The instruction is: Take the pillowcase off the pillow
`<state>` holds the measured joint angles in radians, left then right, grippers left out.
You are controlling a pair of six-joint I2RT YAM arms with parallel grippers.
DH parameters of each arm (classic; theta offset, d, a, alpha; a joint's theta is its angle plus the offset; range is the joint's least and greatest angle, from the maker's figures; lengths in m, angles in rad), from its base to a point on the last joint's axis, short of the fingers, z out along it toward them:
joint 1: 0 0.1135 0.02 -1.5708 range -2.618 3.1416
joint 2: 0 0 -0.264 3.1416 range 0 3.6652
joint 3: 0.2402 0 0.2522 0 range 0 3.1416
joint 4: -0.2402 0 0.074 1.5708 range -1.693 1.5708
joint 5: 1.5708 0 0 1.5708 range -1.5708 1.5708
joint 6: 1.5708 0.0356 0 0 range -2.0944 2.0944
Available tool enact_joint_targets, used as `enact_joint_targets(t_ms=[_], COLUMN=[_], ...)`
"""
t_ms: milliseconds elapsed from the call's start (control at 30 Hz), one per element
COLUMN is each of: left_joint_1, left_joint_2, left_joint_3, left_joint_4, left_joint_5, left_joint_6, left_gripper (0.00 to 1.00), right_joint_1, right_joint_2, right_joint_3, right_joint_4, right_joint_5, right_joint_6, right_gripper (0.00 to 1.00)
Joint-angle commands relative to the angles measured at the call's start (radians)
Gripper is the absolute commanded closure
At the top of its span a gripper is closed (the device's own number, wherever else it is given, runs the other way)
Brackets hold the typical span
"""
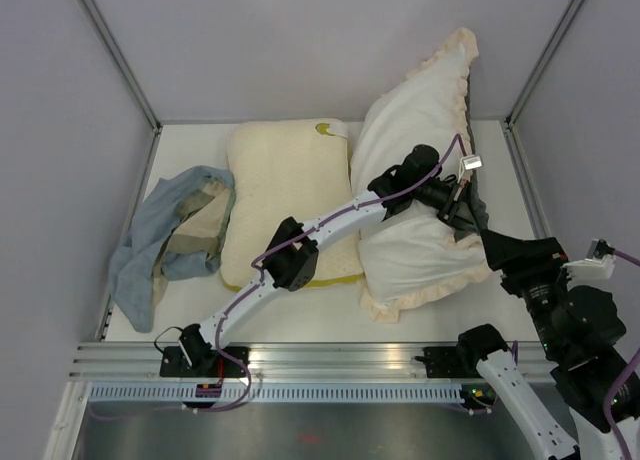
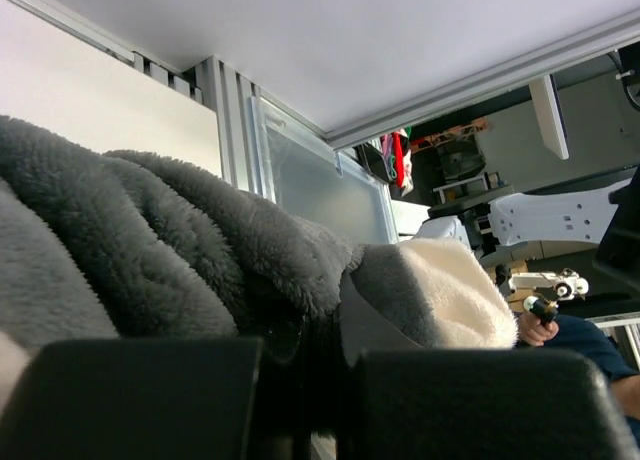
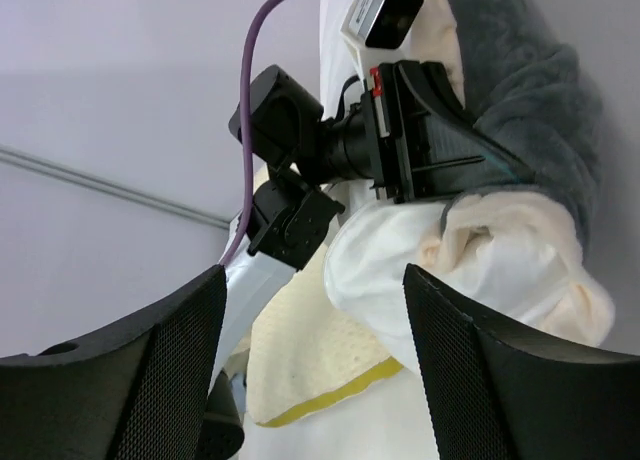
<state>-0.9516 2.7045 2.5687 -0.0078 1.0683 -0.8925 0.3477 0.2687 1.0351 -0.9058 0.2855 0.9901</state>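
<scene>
One white pillow (image 1: 405,255), one pillowcase (image 3: 540,90), one yellow pillow (image 1: 285,180), one cloth (image 1: 165,240).

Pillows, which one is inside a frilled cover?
The plump white pillow on the right, inside the frilled pillowcase; the flatter cream-yellow pillow lies bare.

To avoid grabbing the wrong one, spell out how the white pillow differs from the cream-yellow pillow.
The white pillow is plain and plump; the cream-yellow pillow is flatter, textured, with a yellow edge. The white pillow has the frilled pillowcase around it; the cream-yellow pillow is bare. Both are rectangular, side by side on the table.
</scene>
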Motion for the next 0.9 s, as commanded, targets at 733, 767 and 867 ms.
enact_joint_targets(t_ms=[733,767,867], left_joint_1=[0.005,0.005,0.005], left_joint_2=[-0.6,-0.645,-0.805], left_joint_3=[-0.263,-0.296,-0.422], left_joint_4=[-0.392,-0.409,-0.464], left_joint_5=[-0.361,-0.407,-0.551], left_joint_6=[0.409,0.435,0.547], left_gripper=[0.0,0.0,0.0], right_joint_1=[0.004,0.004,0.004], right_joint_2=[0.064,0.06,0.085], right_joint_3=[-0.23,-0.231,-0.208], right_joint_4=[0.038,0.039,0.021], right_joint_5=[0.131,0.141,0.173], right_joint_6=[-0.06,-0.065,-0.087], right_gripper=[0.21,0.21,0.21])
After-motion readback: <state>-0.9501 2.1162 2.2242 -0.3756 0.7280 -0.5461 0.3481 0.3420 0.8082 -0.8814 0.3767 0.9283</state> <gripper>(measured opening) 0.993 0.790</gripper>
